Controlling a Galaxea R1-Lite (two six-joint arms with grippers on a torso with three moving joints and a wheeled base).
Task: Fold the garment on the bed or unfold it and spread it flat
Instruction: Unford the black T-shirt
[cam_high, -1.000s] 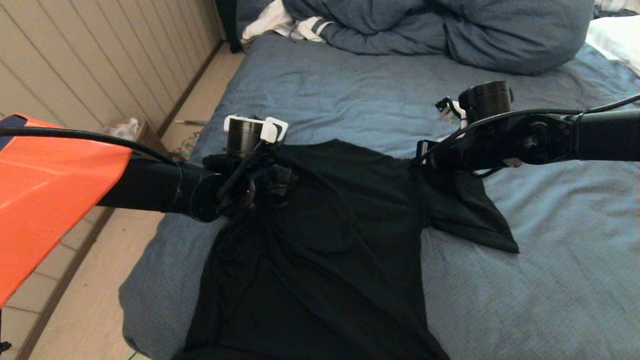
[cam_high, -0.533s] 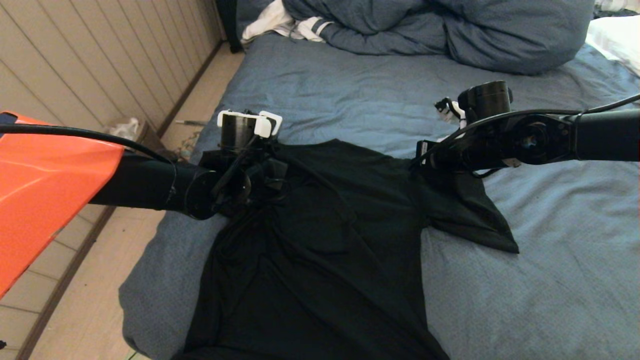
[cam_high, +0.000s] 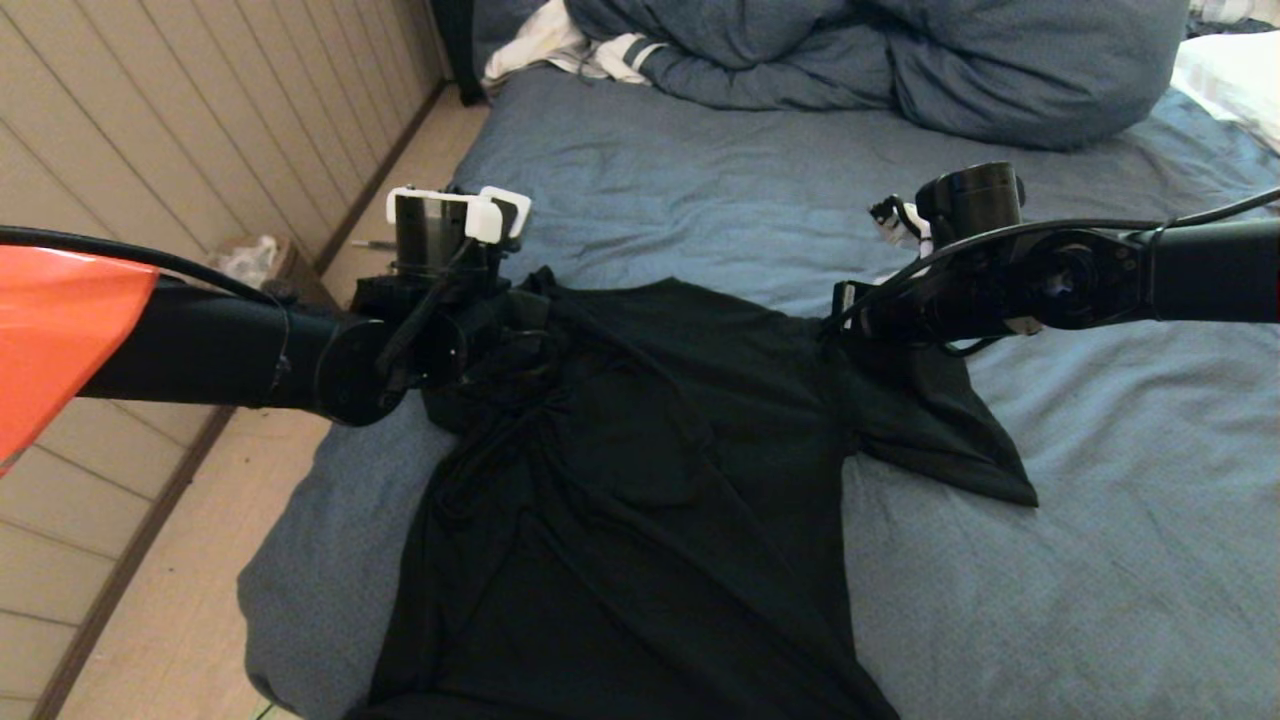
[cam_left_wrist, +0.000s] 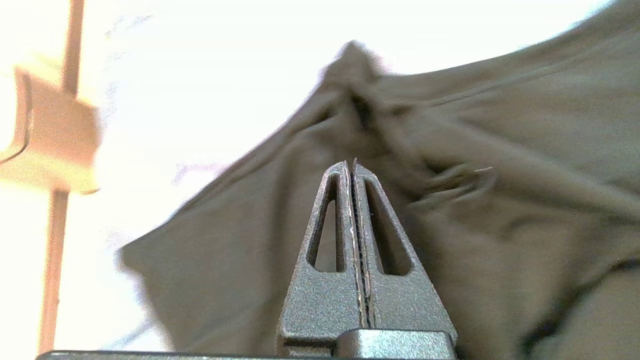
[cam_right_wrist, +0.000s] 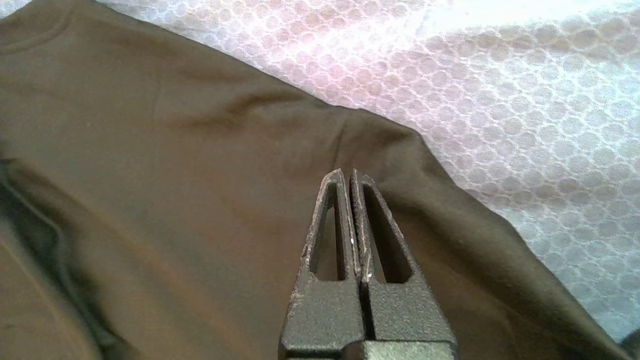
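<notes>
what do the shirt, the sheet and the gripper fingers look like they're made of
Shirt: soft matte black knit, probably cotton jersey; it creases and drapes in loose folds. Sheet: thin woven-looking cloth with a fine honeycomb texture, wrinkled. Fingers: rigid dark grey, grainy speckled surface, likely moulded or printed plastic; could be coated metal.

shirt (cam_high: 650, 480): matt black cloth, creased
sheet (cam_high: 1050, 560): wrinkled blue cloth
fingers (cam_right_wrist: 372, 280): rough, grainy dark finish
</notes>
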